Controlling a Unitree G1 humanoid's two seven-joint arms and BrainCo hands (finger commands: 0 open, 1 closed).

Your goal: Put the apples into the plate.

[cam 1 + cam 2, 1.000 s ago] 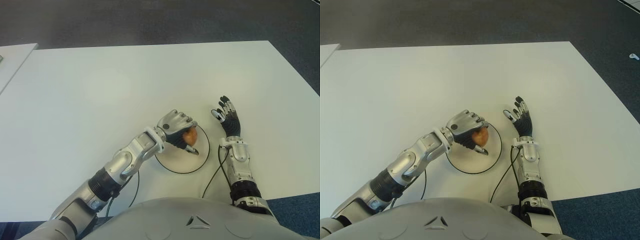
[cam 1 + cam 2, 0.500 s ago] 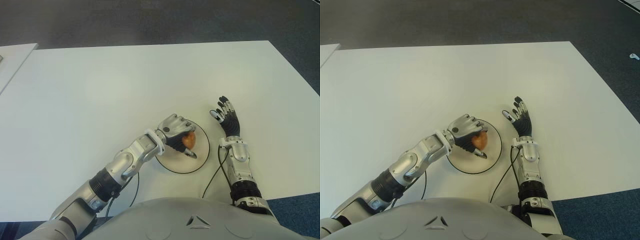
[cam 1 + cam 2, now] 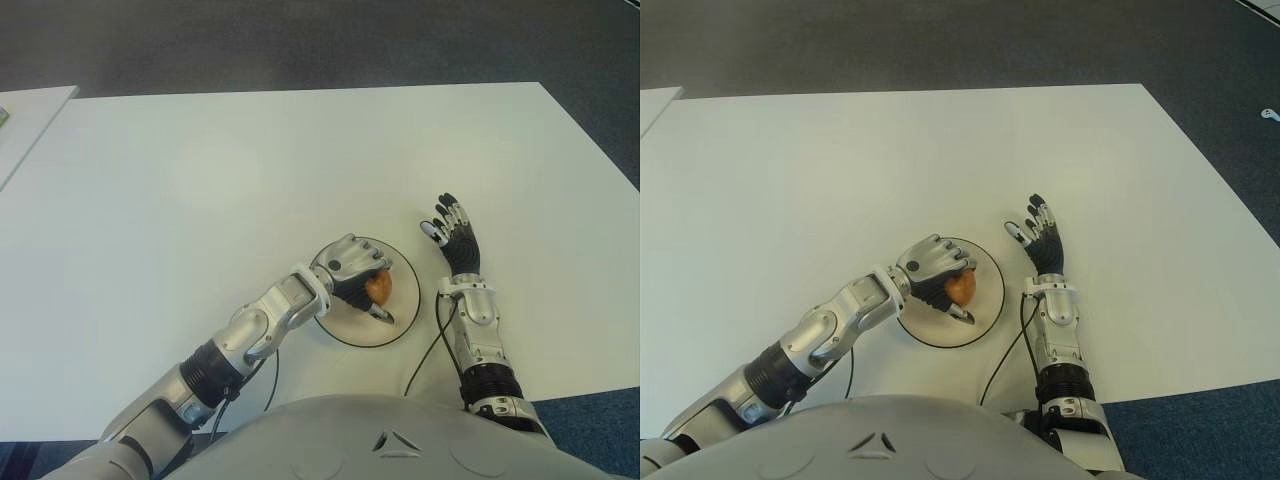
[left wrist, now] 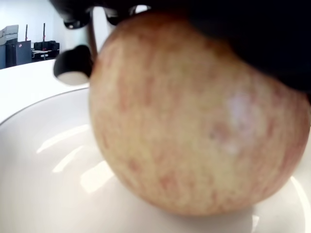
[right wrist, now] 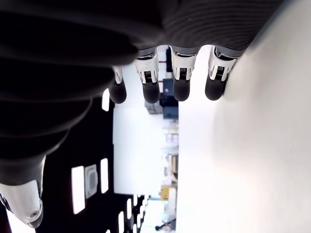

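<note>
While gripped in left hand [image 3: 352,272], apple [image 3: 379,287] over plate [image 3: 400,322]

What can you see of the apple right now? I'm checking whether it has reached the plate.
The apple is one round fruit with yellowish skin streaked and blushed red-orange, matte, with no damage showing. The left hand holds it, dark fingers curled over its top, so only part of it shows in the eye views. It sits low over the white, dark-rimmed plate, inside the rim; the left wrist view shows its underside right at the plate's surface, apparently touching. The open right hand shows to the right of the plate, away from the apple.
</note>
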